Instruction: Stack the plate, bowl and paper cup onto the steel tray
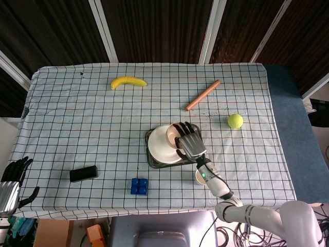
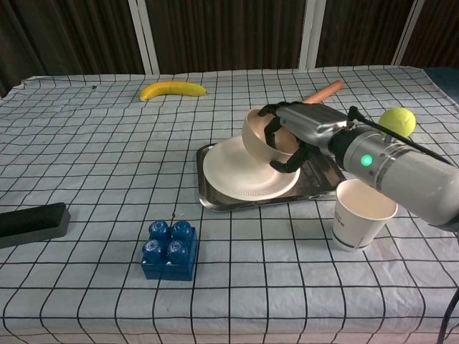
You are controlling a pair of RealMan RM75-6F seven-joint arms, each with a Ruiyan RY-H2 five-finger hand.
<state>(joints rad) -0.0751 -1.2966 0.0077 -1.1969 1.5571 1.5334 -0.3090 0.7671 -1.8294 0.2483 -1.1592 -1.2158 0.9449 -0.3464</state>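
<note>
Right hand (image 2: 297, 136) grips bowl (image 2: 262, 136) by its rim, tilted above plate (image 2: 244, 172) on steel tray (image 2: 319, 175) | bowl judged light, rigid, slick — rim hold suits | paper cup (image 2: 362, 213) on worktop — crushable | left hand (image 1: 10, 182) empty, fingers apart.

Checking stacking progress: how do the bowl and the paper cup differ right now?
The bowl is gripped by the right robot hand, tilted above the plate; the paper cup stands upright on the tablecloth, untouched. The bowl is tan and wide; the paper cup is white and taller. Both look empty.
</note>
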